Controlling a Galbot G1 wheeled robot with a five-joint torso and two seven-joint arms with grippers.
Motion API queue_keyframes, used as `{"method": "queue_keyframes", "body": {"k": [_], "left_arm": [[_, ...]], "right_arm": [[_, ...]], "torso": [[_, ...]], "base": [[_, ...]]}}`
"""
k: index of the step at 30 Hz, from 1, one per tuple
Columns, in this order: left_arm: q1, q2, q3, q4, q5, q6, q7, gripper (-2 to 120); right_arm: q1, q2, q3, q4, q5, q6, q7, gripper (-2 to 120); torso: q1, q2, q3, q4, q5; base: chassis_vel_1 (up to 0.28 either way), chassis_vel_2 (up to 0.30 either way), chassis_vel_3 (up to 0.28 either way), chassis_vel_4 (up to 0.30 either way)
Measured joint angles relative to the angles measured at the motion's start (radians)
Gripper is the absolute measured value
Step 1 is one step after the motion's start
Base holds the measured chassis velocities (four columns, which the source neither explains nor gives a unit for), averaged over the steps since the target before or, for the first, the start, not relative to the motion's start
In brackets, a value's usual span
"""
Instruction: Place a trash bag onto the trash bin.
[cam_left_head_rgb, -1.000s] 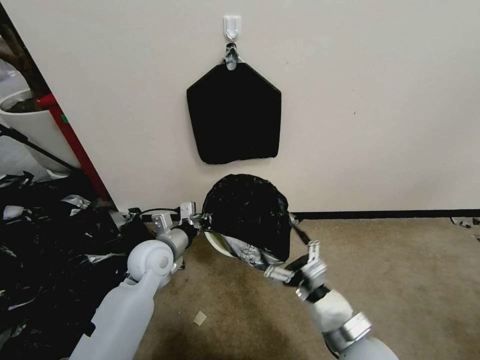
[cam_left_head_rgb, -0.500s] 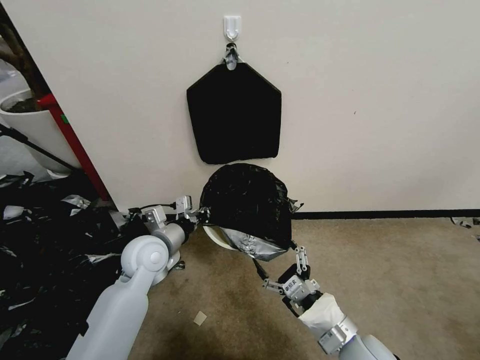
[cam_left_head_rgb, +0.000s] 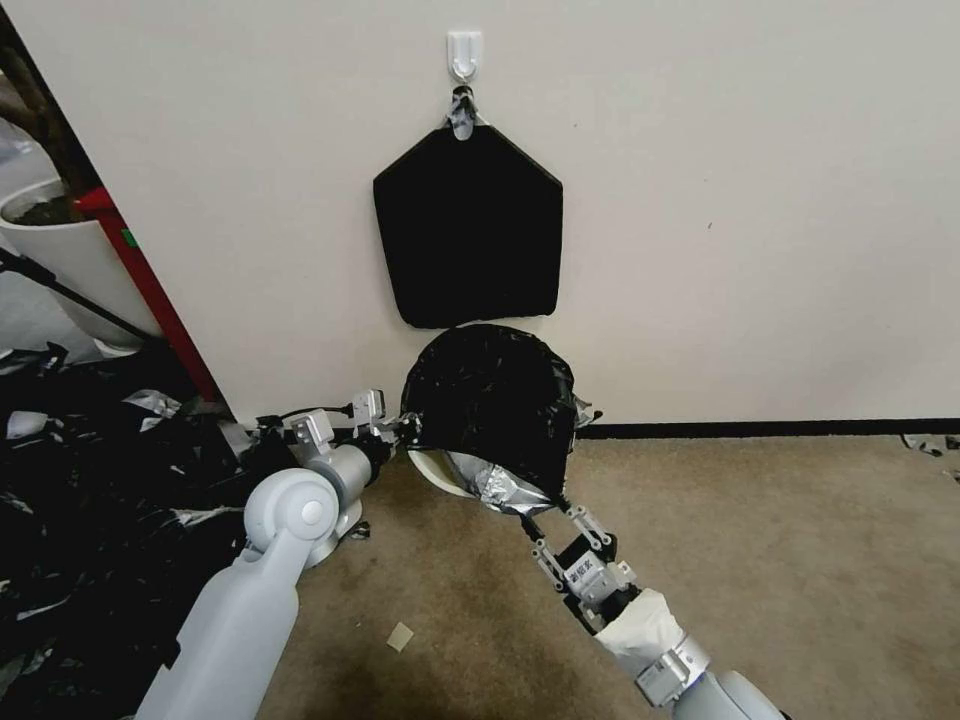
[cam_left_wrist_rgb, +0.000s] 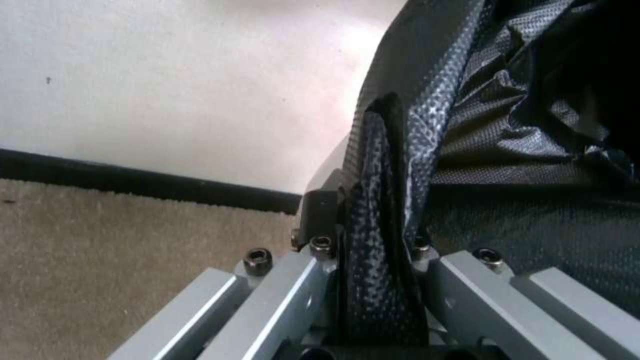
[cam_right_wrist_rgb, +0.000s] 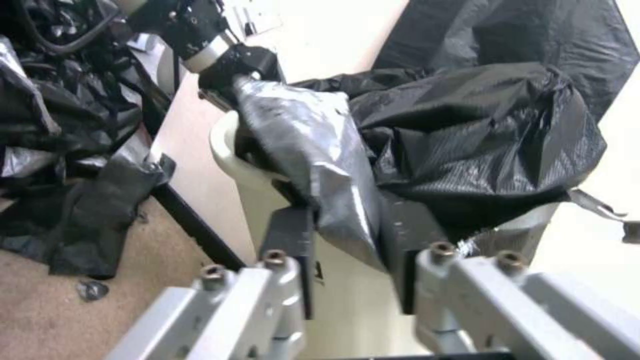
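Observation:
The glossy black trash bag (cam_left_head_rgb: 492, 405) is draped over the cream-white trash bin (cam_left_head_rgb: 438, 478), which stands on the carpet against the wall; only the near part of the rim shows. My left gripper (cam_left_head_rgb: 398, 432) is at the bag's left edge, shut on a fold of film (cam_left_wrist_rgb: 377, 225). My right gripper (cam_left_head_rgb: 552, 515) is at the bag's lower front, closing, with the grey shiny flap (cam_right_wrist_rgb: 333, 200) between its fingers (cam_right_wrist_rgb: 293, 250). The right wrist view also shows the bin's wall (cam_right_wrist_rgb: 260, 200) and the left gripper (cam_right_wrist_rgb: 233, 70) holding the bag.
A flat black pentagon stack of bags (cam_left_head_rgb: 468, 230) hangs from a wall hook above the bin. A big heap of black plastic (cam_left_head_rgb: 90, 480) covers the floor at left, beside a white plant pot (cam_left_head_rgb: 60, 245) and a red pole (cam_left_head_rgb: 150, 290). Open carpet (cam_left_head_rgb: 800, 560) lies right.
The right gripper moved, already open, from the bag's right side down and inward to the grey flap at the front, then began to close. The bag's top rose a little.

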Motion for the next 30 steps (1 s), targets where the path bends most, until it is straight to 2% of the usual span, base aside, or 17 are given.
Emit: {"method": "queue_keyframes", "body": {"k": [1, 4, 6, 10, 12, 13, 15, 16, 19, 22, 28, 30], "left_arm": [[0.000, 0.000, 0.000, 0.000, 0.000, 0.000, 0.000, 3], [0.001, -0.001, 0.000, 0.000, -0.002, 0.000, 0.000, 3], [0.001, -0.002, 0.000, 0.000, -0.004, 0.001, -0.001, 3], [0.003, -0.003, -0.001, -0.006, -0.013, 0.002, -0.002, 3], [0.007, -0.004, -0.002, -0.017, -0.022, 0.008, -0.004, 3], [0.007, -0.004, -0.002, -0.017, -0.022, 0.008, -0.004, 3], [0.014, -0.008, -0.003, -0.032, -0.031, 0.019, -0.007, 3], [0.014, -0.008, -0.003, -0.032, -0.031, 0.019, -0.007, 3], [0.034, -0.011, 0.000, -0.060, -0.036, 0.026, -0.008, 3], [0.047, -0.011, 0.001, -0.079, -0.037, 0.031, -0.008, 3], [0.058, -0.008, -0.002, -0.090, -0.040, 0.032, -0.008, 3], [0.065, -0.010, -0.003, -0.097, -0.042, 0.035, -0.008, 3]], "right_arm": [[0.000, 0.000, 0.000, 0.000, 0.000, 0.000, 0.000, 20], [0.001, 0.002, -0.004, -0.008, 0.001, 0.009, -0.001, 5], [0.003, 0.003, -0.006, -0.013, 0.001, 0.015, -0.002, 0], [0.008, 0.005, -0.006, -0.028, 0.010, 0.042, -0.032, 0], [0.028, 0.005, -0.005, -0.056, 0.072, 0.105, -0.163, 0], [0.028, 0.005, -0.005, -0.056, 0.072, 0.105, -0.163, 0], [0.059, 0.010, 0.008, -0.092, 0.098, 0.144, -0.328, 0], [0.059, 0.010, 0.008, -0.092, 0.098, 0.144, -0.328, 0], [0.121, 0.025, 0.052, -0.162, 0.033, 0.148, -0.428, 0], [0.162, 0.032, 0.091, -0.204, -0.009, 0.158, -0.465, 0], [0.175, 0.027, 0.111, -0.191, -0.027, 0.163, -0.501, 0], [0.187, 0.035, 0.135, -0.196, -0.112, 0.162, -0.508, 0]], "torso": [[0.000, 0.000, 0.000, 0.0000, 0.0000], [0.000, 0.000, 0.000, 0.0000, 0.0000], [0.000, 0.000, 0.000, 0.0000, 0.0000], [0.000, 0.000, 0.000, 0.0000, 0.0000], [0.000, 0.000, 0.000, 0.0000, 0.0000], [0.000, 0.000, 0.000, 0.0000, 0.0000], [0.000, 0.000, 0.000, 0.0000, 0.0000], [0.000, 0.000, 0.000, 0.0000, 0.0000], [0.000, 0.000, 0.000, 0.0000, 0.0001], [0.000, 0.000, 0.000, 0.0001, 0.0001], [0.000, 0.000, 0.000, 0.0001, -0.0001], [0.000, 0.000, 0.000, 0.0000, 0.0000]], "base": [[0.000, 0.000, 0.000, 0.000], [0.000, 0.000, 0.000, 0.000], [0.000, 0.000, 0.000, 0.000], [0.000, 0.000, 0.000, 0.000], [0.000, 0.000, 0.000, 0.000], [0.000, 0.000, 0.000, 0.000], [0.000, 0.000, 0.000, 0.000], [0.000, 0.000, 0.000, 0.000], [0.000, 0.000, 0.000, 0.000], [0.000, 0.000, 0.000, 0.000], [0.000, 0.000, 0.000, 0.000], [0.000, 0.000, 0.000, 0.000]]}}
